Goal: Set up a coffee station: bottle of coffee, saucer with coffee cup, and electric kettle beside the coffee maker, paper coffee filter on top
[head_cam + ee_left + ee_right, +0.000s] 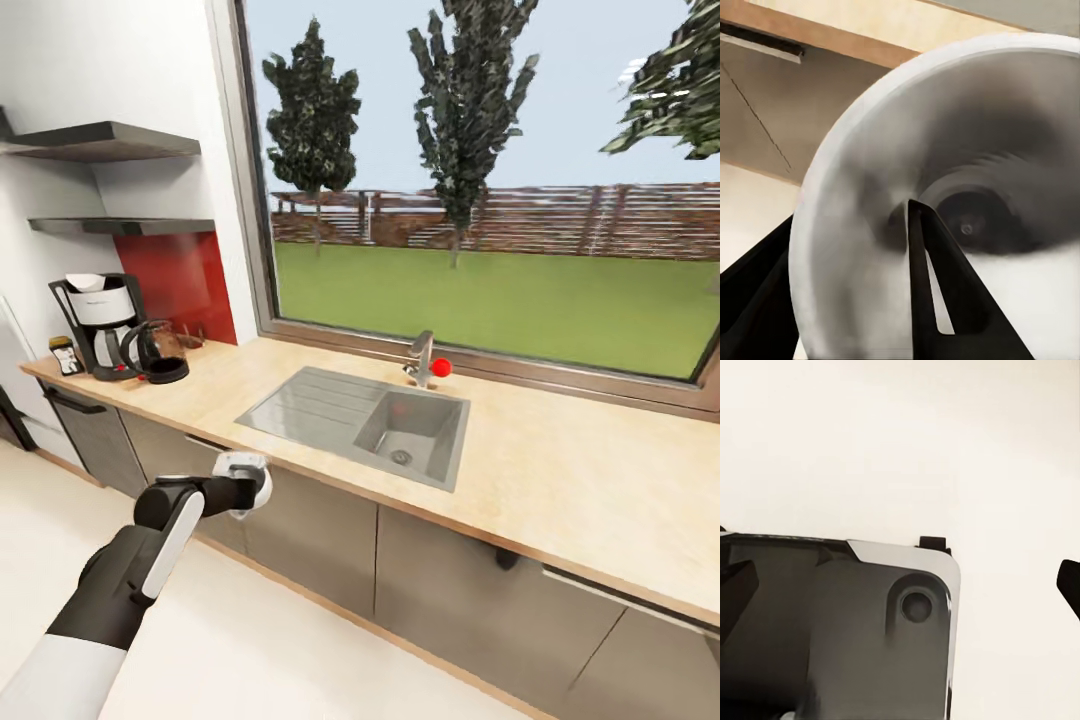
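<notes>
My left gripper (pixel 246 486) hangs in front of the cabinet below the sink, shut on the saucer (pixel 967 150), a round white plate seen edge-close between the black fingers (pixel 934 292). Far left on the countertop stands the coffee maker (pixel 100 322), with a white piece that looks like the paper coffee filter (pixel 87 283) on its top. The electric kettle (pixel 156 353) touches its right side and the bottle of coffee (pixel 66 355) stands at its left. The kitchen shelf (pixel 120 226) runs above them. My right gripper (pixel 902 589) is open over pale floor. The coffee cup is out of view.
A grey sink (pixel 365 420) with a faucet (pixel 423 358) and a red knob is set into the wooden countertop (pixel 560 450) under a wide window. Grey cabinet fronts (pixel 310 535) run below. A grey part of the robot (pixel 832 630) lies under the right gripper.
</notes>
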### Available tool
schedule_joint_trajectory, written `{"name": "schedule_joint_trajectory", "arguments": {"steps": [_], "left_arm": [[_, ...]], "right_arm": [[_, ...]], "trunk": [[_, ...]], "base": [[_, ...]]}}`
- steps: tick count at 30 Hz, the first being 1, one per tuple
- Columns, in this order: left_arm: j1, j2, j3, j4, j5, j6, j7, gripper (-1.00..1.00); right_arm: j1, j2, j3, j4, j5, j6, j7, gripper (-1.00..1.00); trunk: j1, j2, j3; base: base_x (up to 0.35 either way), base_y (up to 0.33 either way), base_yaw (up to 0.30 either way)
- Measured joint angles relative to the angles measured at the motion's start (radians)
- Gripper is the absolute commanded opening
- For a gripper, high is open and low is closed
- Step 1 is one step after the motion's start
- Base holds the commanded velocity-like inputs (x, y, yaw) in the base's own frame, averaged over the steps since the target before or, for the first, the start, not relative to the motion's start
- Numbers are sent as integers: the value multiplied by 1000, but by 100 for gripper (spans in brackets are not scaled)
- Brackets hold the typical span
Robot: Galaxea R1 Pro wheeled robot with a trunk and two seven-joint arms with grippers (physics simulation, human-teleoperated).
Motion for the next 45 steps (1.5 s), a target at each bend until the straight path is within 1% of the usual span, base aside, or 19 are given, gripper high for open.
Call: {"name": "schedule_joint_trajectory", "arguments": {"steps": [3, 5, 7, 9, 11, 13, 18, 20, 21, 22, 23, 24, 29, 32, 34, 36, 37, 41, 45], "left_arm": [[4, 14, 40, 4, -5, -6, -1, -100], [19, 28, 54, 10, -9, -11, 0, -100], [61, 46, 64, 15, -11, -20, 0, -100], [111, 61, 84, 16, -12, -43, 0, -100], [147, 67, 101, 20, -8, -80, 0, -100], [196, 70, 113, 32, -9, -145, 0, -100], [295, 71, 121, 104, -11, -307, 7, -100], [322, 68, 121, 159, -11, -382, 9, -100], [327, 67, 121, 177, -11, -403, 9, -100], [339, 65, 120, 226, -13, -463, 10, -100], [343, 64, 120, 263, -12, -502, 10, -100], [345, 64, 120, 281, -12, -521, 10, -100], [355, 60, 122, 443, -9, -700, 15, -100], [357, 58, 122, 528, -6, -804, 32, -100], [357, 49, 121, 601, -3, -865, 42, -100], [357, 31, 120, 666, -6, -922, 46, -100], [357, 21, 120, 690, -7, -943, 47, -100], [357, -4, 119, 745, -9, -989, 49, -100], [357, -22, 120, 766, -8, -1030, 50, -100]], "right_arm": [[0, 0, 0, 0, 0, 0, 0, 100], [0, 0, 0, 0, 0, 0, 0, 100], [0, 0, 0, 0, 0, 0, 0, 100], [0, 0, 1, 0, 0, 0, 0, 100], [0, 0, 1, 0, 0, 0, 0, 100], [0, 0, 1, 1, 0, 0, 0, 100], [0, 0, 2, 1, 0, 0, 0, 100], [0, 0, 2, 1, 0, 0, 0, 100], [0, 0, 2, 1, 0, 0, 0, 100], [0, 0, 3, 1, 0, 0, 0, 100], [0, 1, 3, 2, 0, 0, 0, 100], [0, 1, 4, 2, 0, 0, 0, 100], [0, 7, 6, 4, 1, 0, 0, 100], [0, 7, 6, 4, 1, 0, 0, 100], [0, 7, 5, 5, 1, 0, 0, 100], [0, 7, 5, 5, 1, 0, -1, 100], [0, 7, 6, 5, 1, 0, -1, 100], [0, 8, 6, 6, 1, 1, -1, 100], [0, 7, 7, 4, 1, 0, -1, 100]], "trunk": [[0, 0, -2], [0, 0, -3], [0, 0, -4], [0, 0, -5], [0, 0, -6], [0, 0, -8], [0, 0, -10], [0, 0, -12], [0, 0, -12], [0, 0, -13], [0, 0, -14], [0, 0, -14], [0, 0, -19], [0, 0, -22], [0, 0, -24], [0, 0, -26], [0, 0, -27], [0, 0, -32], [0, 0, -34]], "base": [[0, 0, 265], [0, 0, 265], [0, 0, 265], [0, 0, 265], [0, 0, 265], [0, 0, 265], [0, 0, 265], [0, 0, 265], [0, 0, 259], [0, 0, 244], [0, 0, 237], [0, 0, 224], [0, 0, 204], [0, 0, 196], [0, 0, 195], [0, 0, 194], [0, 0, 194], [0, 0, 183], [40, 0, 65]]}}
